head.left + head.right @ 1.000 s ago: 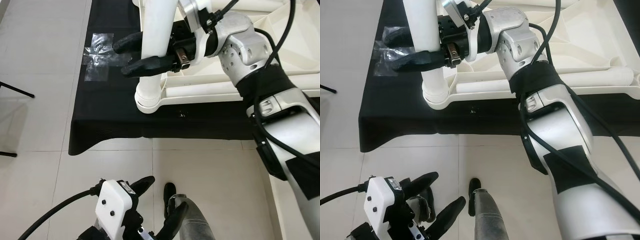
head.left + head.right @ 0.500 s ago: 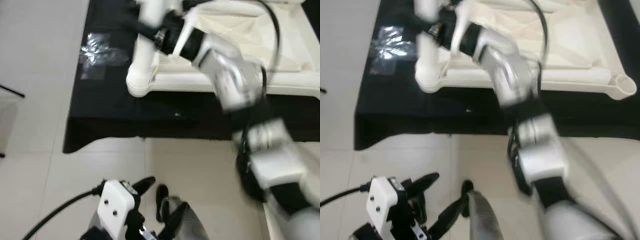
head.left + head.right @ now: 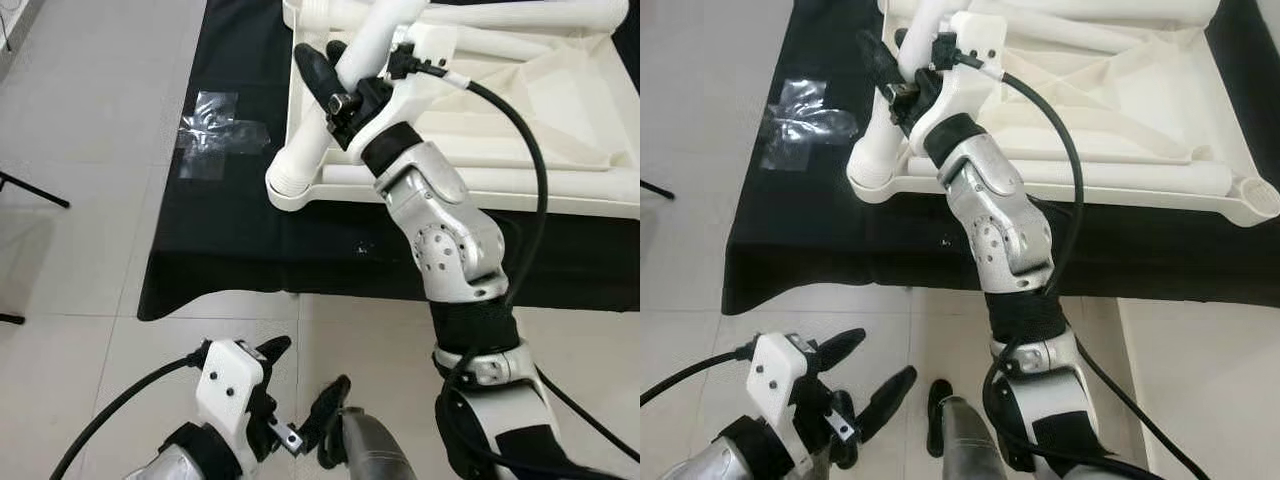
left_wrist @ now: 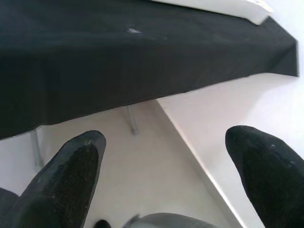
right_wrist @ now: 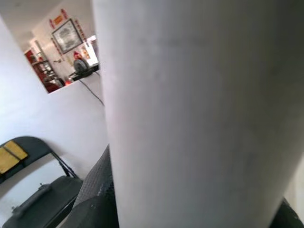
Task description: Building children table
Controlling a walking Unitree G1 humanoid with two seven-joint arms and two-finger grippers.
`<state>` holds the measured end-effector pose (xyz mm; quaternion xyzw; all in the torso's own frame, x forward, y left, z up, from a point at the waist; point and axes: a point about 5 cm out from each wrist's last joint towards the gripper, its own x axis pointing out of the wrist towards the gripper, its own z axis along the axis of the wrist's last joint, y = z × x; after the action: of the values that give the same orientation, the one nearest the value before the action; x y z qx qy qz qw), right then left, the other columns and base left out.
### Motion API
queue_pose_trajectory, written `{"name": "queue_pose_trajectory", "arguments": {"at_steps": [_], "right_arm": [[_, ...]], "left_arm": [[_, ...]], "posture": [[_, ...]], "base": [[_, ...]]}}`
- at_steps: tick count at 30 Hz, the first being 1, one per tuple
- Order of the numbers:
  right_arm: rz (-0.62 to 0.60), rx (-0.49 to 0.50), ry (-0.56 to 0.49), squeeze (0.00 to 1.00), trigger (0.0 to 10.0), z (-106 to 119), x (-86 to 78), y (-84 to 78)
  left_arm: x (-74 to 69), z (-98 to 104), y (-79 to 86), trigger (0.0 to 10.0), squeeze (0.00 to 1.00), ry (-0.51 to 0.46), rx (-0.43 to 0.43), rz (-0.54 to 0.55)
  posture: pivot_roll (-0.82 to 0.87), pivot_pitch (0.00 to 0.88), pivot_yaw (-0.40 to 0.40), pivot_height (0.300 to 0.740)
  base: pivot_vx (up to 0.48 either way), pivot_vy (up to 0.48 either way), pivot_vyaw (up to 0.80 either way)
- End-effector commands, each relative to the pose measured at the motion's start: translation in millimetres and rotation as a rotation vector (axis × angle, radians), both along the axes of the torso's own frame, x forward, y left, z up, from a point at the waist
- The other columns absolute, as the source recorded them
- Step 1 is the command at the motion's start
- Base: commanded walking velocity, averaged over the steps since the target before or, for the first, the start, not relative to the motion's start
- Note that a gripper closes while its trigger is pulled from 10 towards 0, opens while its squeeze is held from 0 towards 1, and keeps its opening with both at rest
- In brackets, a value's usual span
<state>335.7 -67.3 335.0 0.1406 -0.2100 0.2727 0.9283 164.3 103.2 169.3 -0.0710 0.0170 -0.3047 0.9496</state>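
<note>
Clamped: right gripper point(image 3: 325, 75) on white plastic table leg point(image 3: 335, 115); left gripper point(image 3: 865, 385) spread, idle. R wrist cam: folding chair point(image 5: 33, 190).

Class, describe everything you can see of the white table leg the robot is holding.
The table leg is a smooth white tube, plastic by its look, with a ringed collar at its lower end. It leans tilted, that end seated at the corner of the upturned white tabletop. The right gripper clasps it midway with black fingers on either side.

We see table top point(image 3: 520, 110) lying on cloth point(image 3: 230, 240); leg point(image 3: 330, 120) at its left corner; tape point(image 3: 215, 135) left of it.
</note>
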Motion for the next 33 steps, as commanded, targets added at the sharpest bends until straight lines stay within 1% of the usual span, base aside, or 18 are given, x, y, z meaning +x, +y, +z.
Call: {"name": "queue_pose_trajectory", "arguments": {"at_steps": [1, 2, 4, 7, 8, 9, 10, 13, 15, 16, 18, 20, 21, 24, 25, 27, 31, 33], "right_arm": [[-0.037, -0.028, 0.093, 0.00, 10.0, -20.2, 6.6, -8.5], [0.040, 0.032, 0.003, 0.00, 10.0, -4.0, -0.4, -17.0], [0.040, 0.032, 0.003, 0.00, 10.0, -4.0, -0.4, -17.0], [0.147, 0.140, -0.102, 0.00, 10.0, 19.6, -9.1, -44.5], [0.147, 0.140, -0.102, 0.00, 10.0, 19.6, -9.1, -44.5], [0.153, 0.160, -0.119, 0.00, 10.0, 22.9, -9.5, -52.9], [0.153, 0.160, -0.119, 0.00, 10.0, 22.9, -9.5, -52.9], [0.111, 0.214, -0.128, 0.00, 10.0, 25.2, -5.5, -71.6], [0.085, 0.074, -0.152, 0.00, 10.0, 19.4, -6.0, -64.8], [0.085, 0.074, -0.152, 0.00, 10.0, 19.4, -6.0, -64.8], [0.111, -0.196, -0.176, 0.00, 10.0, 2.5, -10.2, -47.5], [0.150, -0.358, -0.153, 0.00, 10.0, -14.6, -10.3, -36.0], [0.150, -0.358, -0.153, 0.00, 10.0, -14.6, -10.3, -36.0], [0.136, -0.504, -0.136, 0.00, 10.0, -25.6, -6.7, -28.4], [0.136, -0.504, -0.136, 0.00, 10.0, -25.6, -6.7, -28.4], [0.113, -0.581, -0.165, 0.00, 10.0, -25.7, -5.5, -24.4], [0.113, -0.631, -0.194, 0.00, 10.0, -26.1, -6.5, -17.6], [0.128, -0.658, -0.221, 0.00, 10.0, -27.6, -9.6, -8.5]], "left_arm": [[0.8, -6.6, 3.1, 10.0, 0.00, 0.031, -0.001, 0.024], [18.4, -4.0, 18.2, 10.0, 0.00, -0.004, -0.005, 0.126], [18.4, -4.0, 18.2, 10.0, 0.00, -0.004, -0.005, 0.126], [49.1, 23.2, 50.1, 10.0, 0.00, -0.134, -0.010, 0.251], [49.1, 23.2, 50.1, 10.0, 0.00, -0.134, -0.010, 0.251], [58.5, 38.4, 58.2, 10.0, 0.00, -0.189, -0.027, 0.266], [58.5, 38.4, 58.2, 10.0, 0.00, -0.189, -0.027, 0.266], [81.6, 105.8, 71.2, 10.0, 0.00, -0.409, -0.051, 0.202], [86.4, 135.2, 66.9, 10.0, 0.00, -0.501, -0.058, 0.117], [86.4, 135.2, 66.9, 10.0, 0.00, -0.501, -0.058, 0.117], [88.8, 162.2, 58.0, 10.0, 0.00, -0.565, -0.099, 0.016], [89.5, 185.5, 47.9, 10.0, 0.00, -0.614, -0.135, -0.100], [89.5, 185.5, 47.9, 10.0, 0.00, -0.614, -0.135, -0.100], [89.1, 216.7, 30.9, 10.0, 0.00, -0.694, -0.146, -0.290], [89.1, 216.7, 30.9, 10.0, 0.00, -0.694, -0.146, -0.290], [93.4, 231.2, 22.9, 10.0, 0.00, -0.723, -0.129, -0.353], [99.4, 239.6, 18.1, 10.0, 0.00, -0.732, -0.120, -0.377], [109.6, 245.2, 12.0, 10.0, 0.00, -0.729, -0.086, -0.355]], "posture": [[0.08, 0.255, -0.097, 0.740], [0.07, 0.223, -0.092, 0.740], [0.07, 0.223, -0.092, 0.740], [0.07, 0.187, -0.088, 0.740], [0.07, 0.187, -0.088, 0.740], [0.07, 0.164, -0.086, 0.740], [0.07, 0.164, -0.086, 0.740], [0.08, 0.123, -0.072, 0.740], [0.07, 0.100, -0.065, 0.740], [0.07, 0.100, -0.065, 0.740], [0.07, 0.086, -0.065, 0.740], [0.08, 0.069, -0.068, 0.740], [0.08, 0.069, -0.068, 0.740], [0.08, 0.045, -0.069, 0.740], [0.08, 0.045, -0.069, 0.740], [0.08, 0.031, -0.065, 0.740], [0.07, 0.016, -0.062, 0.740], [0.07, 0.003, -0.056, 0.740]], "base": [[0.000, 0.000, 0.00], [0.000, 0.000, 0.00], [0.000, 0.000, 0.00], [0.000, 0.000, 0.00], [0.000, 0.000, 0.00], [0.000, 0.000, 0.00], [0.000, 0.000, 0.00], [0.000, 0.000, 0.00], [0.000, 0.000, 0.00], [0.000, 0.000, 0.00], [0.000, 0.000, 0.00], [0.000, 0.000, 0.00], [0.000, 0.000, 0.00], [0.000, 0.000, 0.00], [0.000, 0.000, 0.00], [0.000, 0.000, 0.00], [0.000, 0.000, 0.00], [0.000, 0.000, 0.00]]}}
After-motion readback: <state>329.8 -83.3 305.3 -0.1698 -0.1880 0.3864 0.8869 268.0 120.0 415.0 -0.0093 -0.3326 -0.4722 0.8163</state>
